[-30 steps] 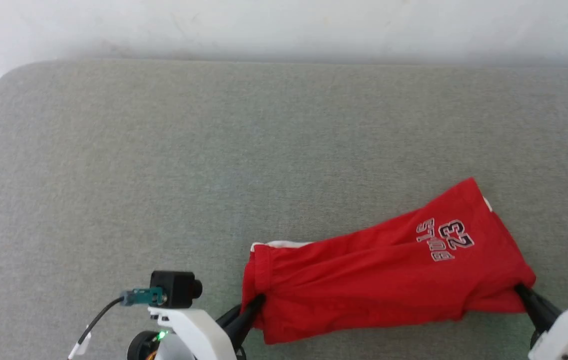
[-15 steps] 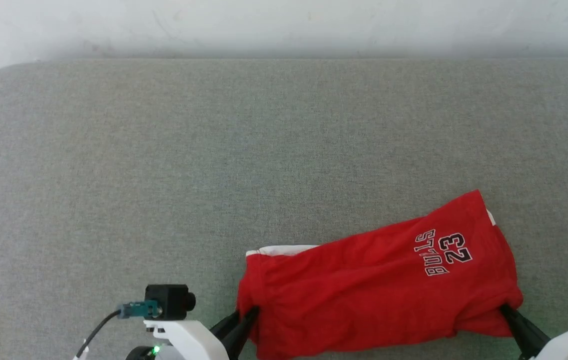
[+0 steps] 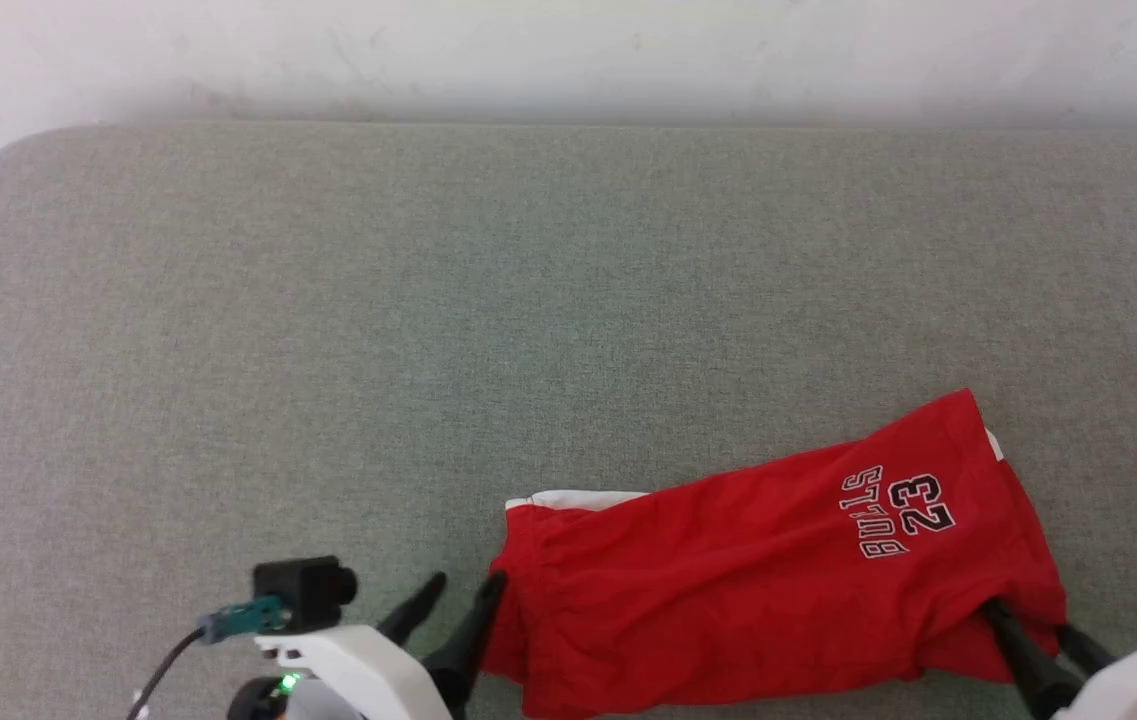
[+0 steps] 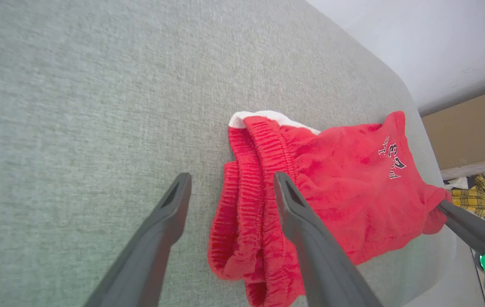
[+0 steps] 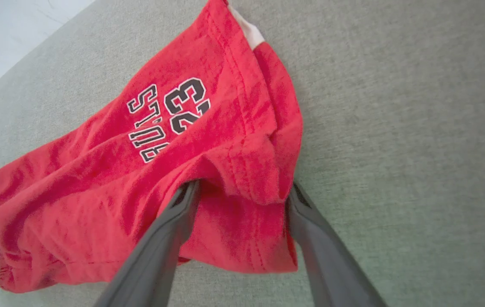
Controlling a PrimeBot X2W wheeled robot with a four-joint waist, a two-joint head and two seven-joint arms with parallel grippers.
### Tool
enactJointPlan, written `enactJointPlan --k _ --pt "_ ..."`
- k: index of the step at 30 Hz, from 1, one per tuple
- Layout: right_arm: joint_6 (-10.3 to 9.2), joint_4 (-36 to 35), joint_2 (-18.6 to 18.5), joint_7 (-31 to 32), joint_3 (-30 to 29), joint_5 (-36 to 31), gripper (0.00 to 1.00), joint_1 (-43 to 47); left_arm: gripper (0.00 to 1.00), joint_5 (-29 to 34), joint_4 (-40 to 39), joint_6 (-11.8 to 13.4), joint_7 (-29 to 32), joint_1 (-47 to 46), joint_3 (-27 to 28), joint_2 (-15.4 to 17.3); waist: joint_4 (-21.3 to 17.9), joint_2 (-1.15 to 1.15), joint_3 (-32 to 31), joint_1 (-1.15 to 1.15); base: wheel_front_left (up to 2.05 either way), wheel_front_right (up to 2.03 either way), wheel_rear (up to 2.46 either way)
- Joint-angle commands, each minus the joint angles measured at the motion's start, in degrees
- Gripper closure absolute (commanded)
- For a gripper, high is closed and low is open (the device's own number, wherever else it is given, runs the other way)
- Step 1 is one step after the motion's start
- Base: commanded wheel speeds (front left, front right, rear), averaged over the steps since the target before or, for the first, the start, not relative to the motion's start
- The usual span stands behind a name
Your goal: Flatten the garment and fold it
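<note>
Though both with fingers apart, left gripper [image 4: 231, 175] at the waistband of the garment [image 3: 748, 570], right gripper [image 5: 243, 186] astride its hem.

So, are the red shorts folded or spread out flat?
Folded once: the shorts lie doubled, waistband stacked in two layers in the left wrist view, fabric wrinkled.

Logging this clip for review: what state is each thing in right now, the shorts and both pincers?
Shorts: lying rumpled on the grey surface, print side up, not flattened.
Left pincer: open, waistband edge between its fingers.
Right pincer: open, leg hem draped between its fingers.
</note>
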Motion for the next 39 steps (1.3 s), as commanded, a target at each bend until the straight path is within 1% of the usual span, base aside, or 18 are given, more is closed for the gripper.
enactJointPlan --k 1,4,8,10,13,16,19,22,26,30,34,37,38,39 --pt "-0.05 -1.68 -0.11 0.30 -1.16 -1.29 0.00 0.75 0.00 0.73 -0.86 0.63 -1.77 0.80 1.12 0.21 0.14 0.00 -0.13 0.00 0.00 0.00 0.00" --pt "-0.05 -3.98 -0.11 -0.75 -4.18 -3.28 0.00 0.54 0.00 1.78 -2.16 1.59 -5.76 1.83 3.20 0.16 0.20 0.00 -0.12 0.00 0.00 0.00 0.00" --pt "-0.05 -4.71 -0.11 -2.84 -7.02 -5.05 0.00 -1.15 0.00 3.67 -3.32 2.82 -11.92 2.63 5.70 -0.68 0.57 0.00 -0.03 0.00 0.00 0.00 0.00" --pt "-0.05 -4.74 -0.11 -3.38 -7.13 -7.49 0.00 -2.11 0.00 5.36 -3.45 3.53 -15.89 2.44 6.99 -1.24 0.87 0.00 0.06 0.00 0.00 0.00 0.00" --pt "-0.05 -3.43 -0.11 -3.31 -6.77 -8.69 0.00 -3.66 0.00 9.91 -2.27 5.13 -22.06 1.72 8.35 -1.07 1.31 0.00 0.22 0.00 0.00 0.00 0.00" --pt "-0.05 -1.50 -0.11 -2.23 -6.18 -10.28 0.00 -4.98 0.00 13.87 -0.77 6.72 -25.96 1.00 8.98 -1.18 1.96 0.00 0.50 0.00 0.00 0.00 0.00" --pt "-0.05 0.95 -0.10 -0.20 -6.06 -11.28 0.00 -5.92 0.00 16.65 -0.19 7.69 -27.33 0.75 8.87 -1.72 2.75 0.00 0.73 0.00 0.00 0.00 0.00" --pt "-0.05 3.73 -0.10 1.44 -6.63 -11.74 0.00 -6.56 0.00 17.30 0.22 7.38 -27.72 0.71 8.58 -2.16 3.80 0.00 1.19 0.00 0.00 0.00 0.00" --pt "-0.05 7.03 -0.10 2.95 -6.74 -10.65 0.00 -7.35 0.00 17.66 0.54 6.86 -27.93 0.36 8.29 -2.38 5.05 0.00 1.59 0.00 0.00 0.00 0.00" --pt "-0.05 8.63 -0.10 5.87 -4.45 -8.11 0.00 -7.16 0.00 17.98 0.64 6.69 -27.99 0.07 8.08 -2.23 5.84 0.00 1.64 0.00 0.00 0.00 0.00" --pt "-0.05 9.27 -0.10 10.61 -1.64 -5.35 0.00 -5.95 0.00 17.92 0.51 6.58 -27.76 0.02 7.60 -2.34 6.46 0.00 1.40 0.00 0.00 0.00 0.00" --pt "-0.05 9.38 -0.10 12.40 -0.91 -4.52 0.00 -5.51 0.00 17.87 0.51 6.56 -27.50 -0.11 7.32 -2.42 6.75 0.00 1.20 0.00 0.00 0.00 0.00" --pt "-0.05 9.31 -0.10 12.92 -0.70 -4.41 0.05 -5.38 0.00 17.85 0.54 6.55 -27.36 -0.17 7.19 -2.45 6.88 0.00 1.10 0.00 0.00 0.00 0.00" --pt "-0.05 9.28 -0.10 13.19 -0.72 -4.31 0.57 -5.29 0.00 17.81 0.55 6.56 -27.28 -0.20 7.08 -2.49 7.01 0.00 0.98 0.00 0.00 0.00 0.00"
